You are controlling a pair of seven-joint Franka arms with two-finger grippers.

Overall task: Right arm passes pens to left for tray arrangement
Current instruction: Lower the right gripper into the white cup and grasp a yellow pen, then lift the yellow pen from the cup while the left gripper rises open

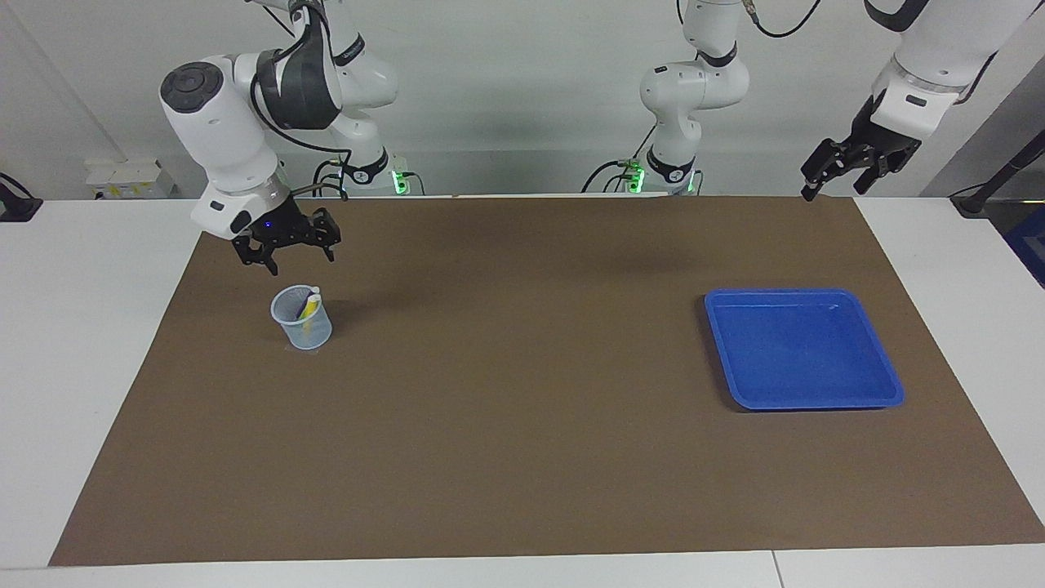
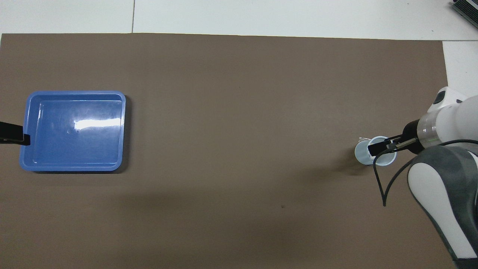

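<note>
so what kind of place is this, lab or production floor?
Most likely a robotics lab bench, not a production floor. Two white arms stand at a white table covered by a brown mat, and the only props are a blue tray and a small cup holding pens.
</note>
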